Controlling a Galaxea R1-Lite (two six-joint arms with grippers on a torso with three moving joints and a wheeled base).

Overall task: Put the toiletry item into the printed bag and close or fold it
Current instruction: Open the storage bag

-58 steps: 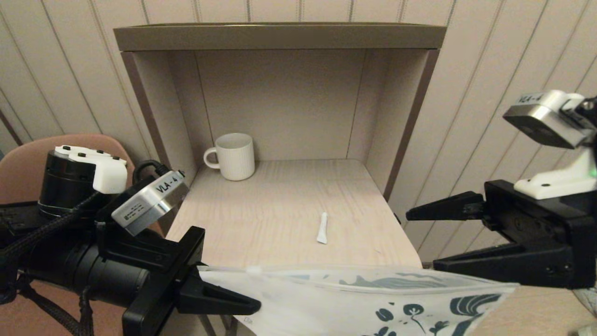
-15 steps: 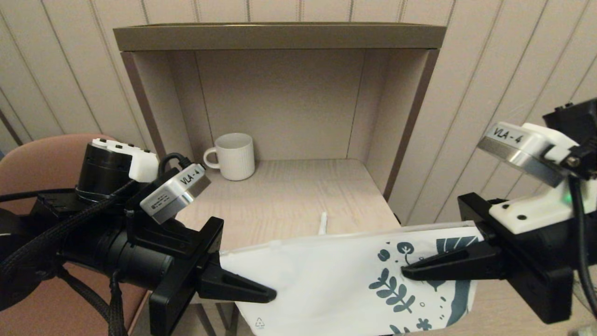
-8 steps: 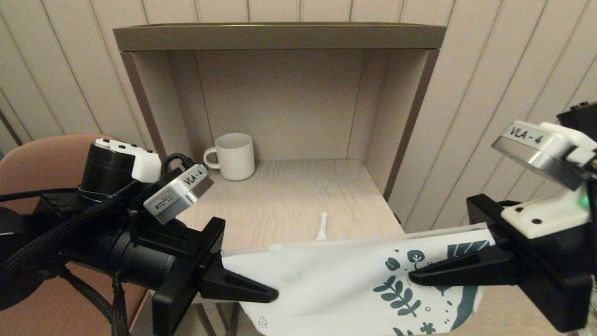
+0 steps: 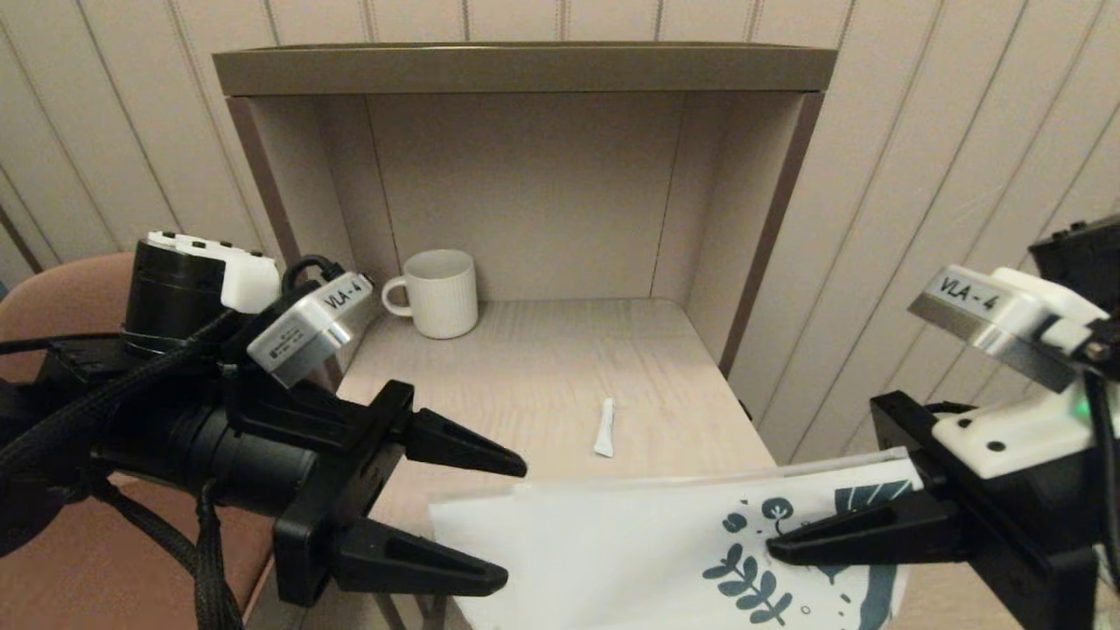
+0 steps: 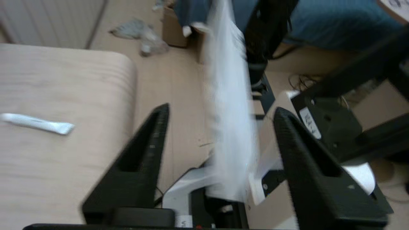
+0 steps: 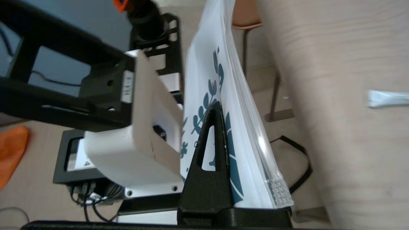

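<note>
The printed bag [image 4: 612, 560] hangs in front of the table's front edge, its leaf-print end held in my right gripper [image 4: 770, 547], which is shut on it. In the right wrist view one finger [image 6: 213, 134] presses the printed side of the bag [image 6: 233, 95]; the other finger is hidden behind it. My left gripper [image 4: 514, 523] stands open at the bag's plain end. In the left wrist view the blurred bag [image 5: 231, 127] passes between the spread jaws of that gripper [image 5: 221, 109], touching neither. The toiletry item [image 4: 604, 427], a slim white tube, lies on the table beyond the bag, also showing as the tube [image 5: 38, 123] and the tube [image 6: 386, 98].
A ribbed white mug [image 4: 442, 293] stands at the back left of the open cubby, whose side walls [image 4: 752, 236] and top board enclose the wooden table [image 4: 542, 367]. A pink chair [image 4: 61, 306] sits behind my left arm.
My left gripper has opened and let go of the bag's plain end, which has sagged lower. The right gripper keeps its hold. The tube now shows fully above the bag's edge.
</note>
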